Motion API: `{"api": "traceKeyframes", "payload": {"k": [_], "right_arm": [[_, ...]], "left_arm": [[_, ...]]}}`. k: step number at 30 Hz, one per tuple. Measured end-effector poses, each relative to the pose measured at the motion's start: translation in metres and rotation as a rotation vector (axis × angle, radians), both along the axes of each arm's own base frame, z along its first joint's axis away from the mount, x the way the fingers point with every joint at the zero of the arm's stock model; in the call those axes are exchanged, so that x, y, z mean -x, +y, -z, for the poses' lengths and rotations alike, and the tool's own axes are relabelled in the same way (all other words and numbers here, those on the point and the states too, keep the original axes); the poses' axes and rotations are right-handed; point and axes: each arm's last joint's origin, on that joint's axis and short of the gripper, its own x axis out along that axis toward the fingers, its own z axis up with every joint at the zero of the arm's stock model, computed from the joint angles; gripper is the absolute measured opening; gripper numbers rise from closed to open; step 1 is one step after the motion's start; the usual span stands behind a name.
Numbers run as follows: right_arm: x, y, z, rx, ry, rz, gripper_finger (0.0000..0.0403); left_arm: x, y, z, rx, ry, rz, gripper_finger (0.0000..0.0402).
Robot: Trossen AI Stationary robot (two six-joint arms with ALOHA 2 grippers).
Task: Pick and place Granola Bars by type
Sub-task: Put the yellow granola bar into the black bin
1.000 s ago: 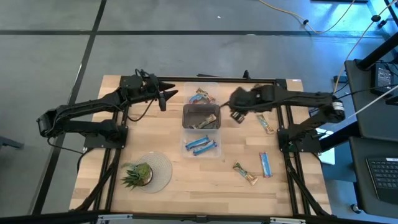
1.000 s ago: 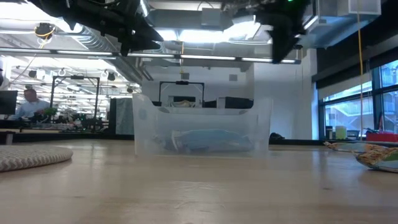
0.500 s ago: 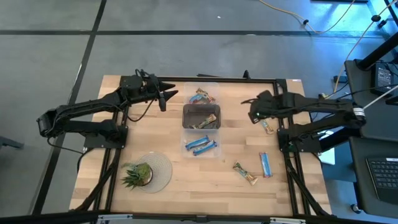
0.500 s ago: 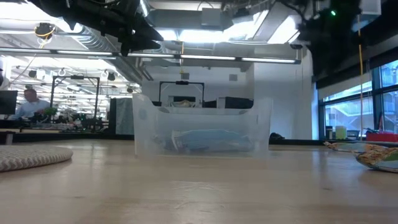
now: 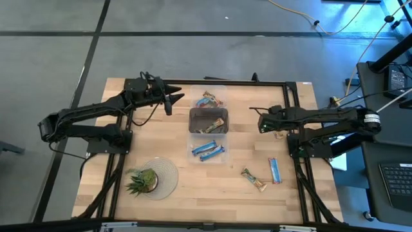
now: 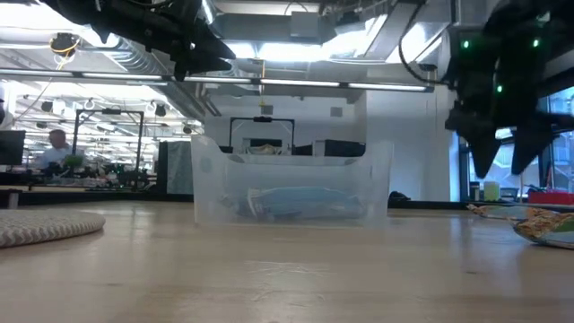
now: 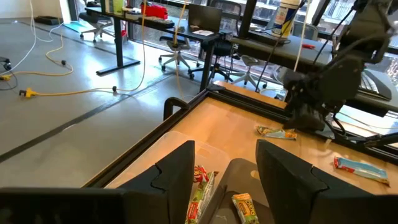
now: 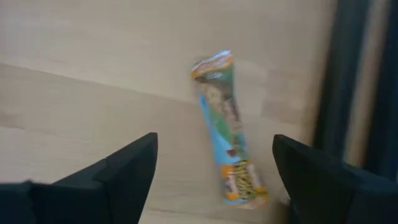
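Granola Bars lie in three bins: the far bin [image 5: 210, 99], the middle bin [image 5: 208, 120] and the near bin [image 5: 208, 151] with blue ones. Loose on the table lie a blue bar [image 5: 275, 170], a gold bar [image 5: 253, 180] and a green-and-blue bar [image 8: 227, 127]. My right gripper [image 8: 214, 186] hangs open over that last bar [image 5: 279, 134], its fingers pointing down [image 6: 502, 152] on either side of it and clear of it. My left gripper [image 7: 230, 171] hovers open and empty by the far bin's left side [image 5: 168, 100].
A potted plant [image 5: 143, 181] on a round mat stands at the near left. A black frame rail [image 5: 293, 103] runs close by my right gripper. Bare wood lies along the near edge and between the bins and the loose bars.
My right gripper has gone from beside the middle bin toward the table's right edge, come down over the green-and-blue bar, and opened wider. My left arm has kept still.
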Motion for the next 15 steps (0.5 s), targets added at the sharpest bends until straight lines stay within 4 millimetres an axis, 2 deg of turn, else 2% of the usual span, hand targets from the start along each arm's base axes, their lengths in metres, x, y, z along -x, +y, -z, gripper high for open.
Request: {"api": "traceKeyframes", "payload": {"k": [7,15], "right_arm": [[0.014,-0.009,0.028,-0.054,0.026,0.06,0.032],[0.016,-0.014,0.047,-0.155,-0.033,-0.034,0.032]], "left_arm": [[0.0,0.0,0.0,0.002,-0.001,-0.001,0.0163],[0.0,0.0,0.0,0.001,-0.001,-0.002,0.0162]]}}
